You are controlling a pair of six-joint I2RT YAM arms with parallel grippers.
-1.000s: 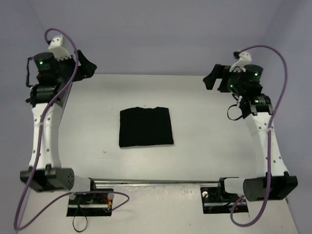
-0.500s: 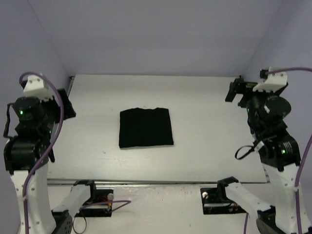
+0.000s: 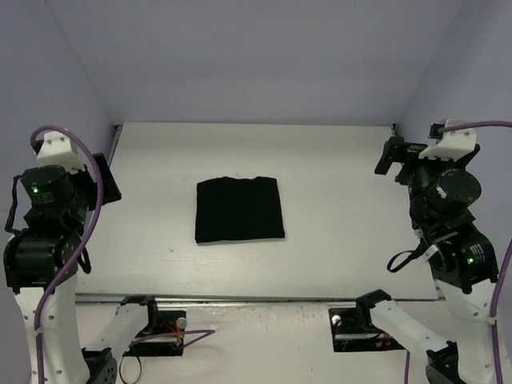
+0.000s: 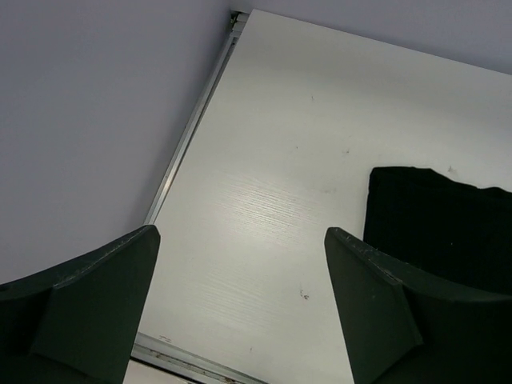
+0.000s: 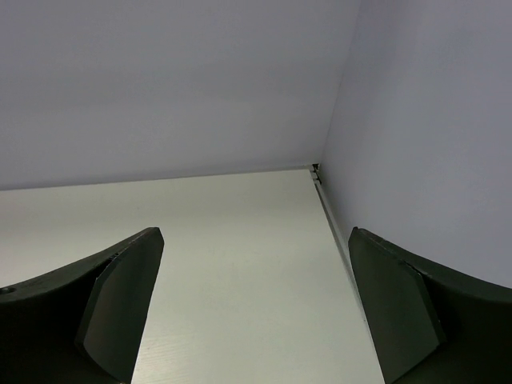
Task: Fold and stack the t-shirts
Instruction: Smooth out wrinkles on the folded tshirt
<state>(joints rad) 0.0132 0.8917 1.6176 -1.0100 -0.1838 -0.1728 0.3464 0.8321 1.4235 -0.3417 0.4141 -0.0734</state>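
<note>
Left gripper spread wide, empty, up at 9 o'clock of the table; right gripper spread, empty, at 3 o'clock. Black t-shirt lies folded square at centre, well apart from both, so folding looks finished

No text, label, brand, number or sign can be read in any view. The folded t-shirt, lying just past the right-hand finger of the left gripper in the wrist view, shows only plain black cloth there.
</note>
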